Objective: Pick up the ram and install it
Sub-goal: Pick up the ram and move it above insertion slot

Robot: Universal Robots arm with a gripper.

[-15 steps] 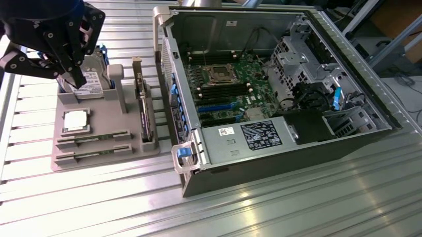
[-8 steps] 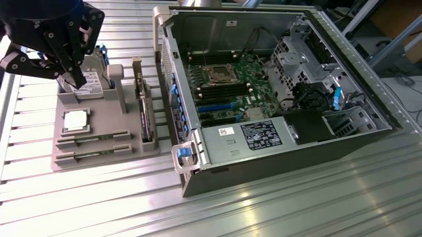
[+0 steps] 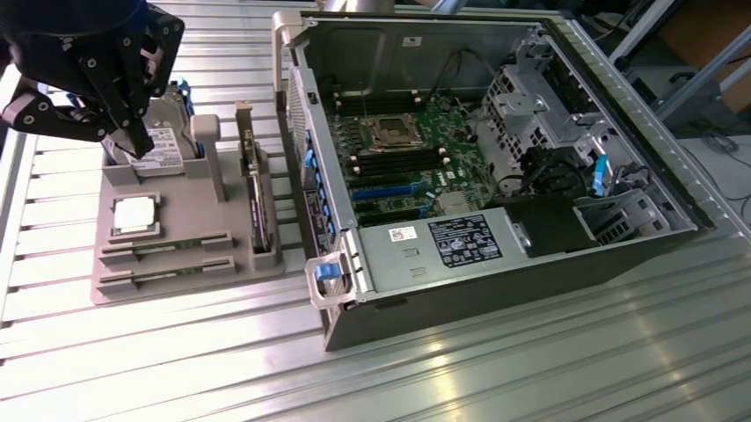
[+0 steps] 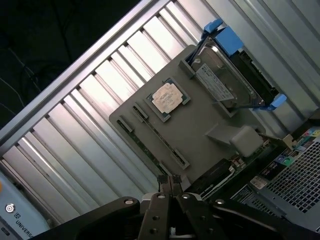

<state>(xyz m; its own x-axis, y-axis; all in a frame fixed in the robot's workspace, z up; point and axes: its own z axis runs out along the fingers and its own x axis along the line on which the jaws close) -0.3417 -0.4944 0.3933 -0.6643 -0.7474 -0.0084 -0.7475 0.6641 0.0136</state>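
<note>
With the gripper (image 4: pixel 169 180) pressed shut and empty above the tray (image 4: pixel 200 125), probably best to spread first, then line up along the ram (image 4: pixel 159 136) lying slotted beside the chip (image 4: pixel 166 97).

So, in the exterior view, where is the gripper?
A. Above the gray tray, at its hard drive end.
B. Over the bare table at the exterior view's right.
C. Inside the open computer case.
A: the gripper hangs over the hard drive at one end of the gray tray, to the exterior view's left of the computer case.
</note>
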